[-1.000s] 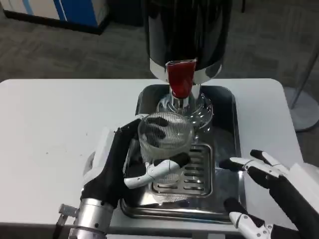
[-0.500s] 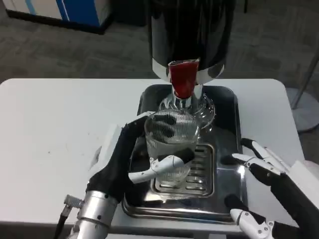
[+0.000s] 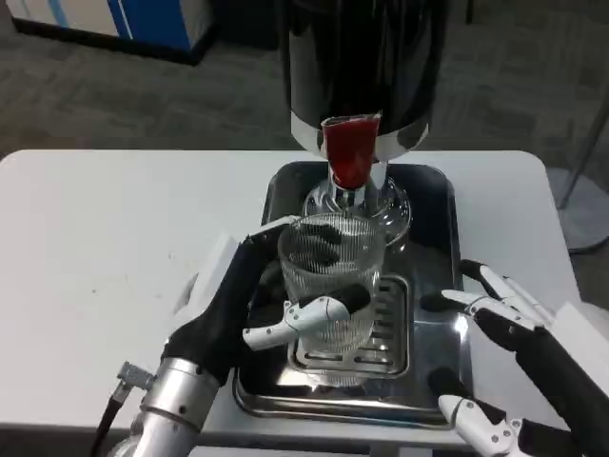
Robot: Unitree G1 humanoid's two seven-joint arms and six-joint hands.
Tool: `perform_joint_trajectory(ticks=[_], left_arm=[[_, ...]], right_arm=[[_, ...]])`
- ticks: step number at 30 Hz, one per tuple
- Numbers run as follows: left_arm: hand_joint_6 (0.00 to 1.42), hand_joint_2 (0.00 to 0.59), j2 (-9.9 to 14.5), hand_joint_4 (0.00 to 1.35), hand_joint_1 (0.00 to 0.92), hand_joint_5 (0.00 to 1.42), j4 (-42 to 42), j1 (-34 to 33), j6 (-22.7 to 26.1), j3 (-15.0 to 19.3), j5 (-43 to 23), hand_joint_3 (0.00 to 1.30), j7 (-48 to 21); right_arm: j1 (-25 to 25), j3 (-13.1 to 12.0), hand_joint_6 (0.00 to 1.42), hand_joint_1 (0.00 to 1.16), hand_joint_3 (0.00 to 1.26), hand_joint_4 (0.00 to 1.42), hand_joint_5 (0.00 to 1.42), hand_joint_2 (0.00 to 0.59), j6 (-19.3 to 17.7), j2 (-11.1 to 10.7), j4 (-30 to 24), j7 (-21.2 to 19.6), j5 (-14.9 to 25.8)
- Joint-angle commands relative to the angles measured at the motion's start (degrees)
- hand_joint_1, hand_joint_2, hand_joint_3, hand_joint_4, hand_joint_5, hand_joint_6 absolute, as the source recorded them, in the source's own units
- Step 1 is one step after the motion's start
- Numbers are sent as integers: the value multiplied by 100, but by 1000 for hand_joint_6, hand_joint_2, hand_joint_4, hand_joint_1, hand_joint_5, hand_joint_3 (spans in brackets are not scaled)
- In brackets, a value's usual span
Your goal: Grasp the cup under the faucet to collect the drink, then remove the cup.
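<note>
Cup [image 3: 330, 278], gripped by the left hand [image 3: 271, 303], has edged nearer the faucet [image 3: 348, 150], nearly beneath; right hand [image 3: 509, 328] waits spread, empty.

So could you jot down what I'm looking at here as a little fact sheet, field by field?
Cup: clear ribbed glass cup, upright, over the tray's grate
Left robot hand: grips the cup
Right robot hand: open, at the tray's right edge, holding nothing
Dispenser: black drink dispenser with red tap handle above the cup
Tray: shiny metal drip tray on white table
</note>
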Motion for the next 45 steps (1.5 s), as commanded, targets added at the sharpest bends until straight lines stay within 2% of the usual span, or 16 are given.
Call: perform_joint_trajectory(ticks=[1,6,8,11,23,29,34,36,38,45], left_arm=[[431,93,89,483,272,534,52,226,198,-124,70,550,-239],[382,82,138,369,233,446,-26,272,248,-114,119,485,-224],[345,77,162,282,228,375,-45,282,283,-109,126,432,-242],[298,72,177,173,223,286,-80,300,313,-102,163,377,-225],[246,61,213,88,203,207,-264,411,360,-109,308,357,-152],[157,48,211,3,181,128,-527,527,497,-49,451,218,-10],[92,35,213,0,183,71,-663,597,583,-46,565,107,59],[75,33,223,0,187,55,-725,618,631,-45,597,56,71],[58,32,226,0,187,53,-770,634,671,-38,604,40,83],[34,30,251,0,187,41,-916,714,717,-14,558,1,68]], right_arm=[[6,29,50,399,215,0,0,464,35,9,16,-23,36],[11,39,50,398,221,0,0,464,45,14,17,-32,40],[12,42,50,398,126,0,0,464,52,19,18,-35,45],[13,55,50,392,196,0,2,457,55,22,18,-36,45],[73,75,64,394,215,2,2,464,57,28,-15,-48,32],[68,68,65,395,223,0,14,464,59,38,-6,-67,40],[60,59,65,396,223,0,15,464,67,38,-1,-68,61],[59,55,65,396,161,0,15,464,72,40,-2,-69,68],[62,52,65,396,144,0,15,464,77,41,-4,-69,76],[102,48,65,397,205,0,15,464,74,50,-29,-91,93]])
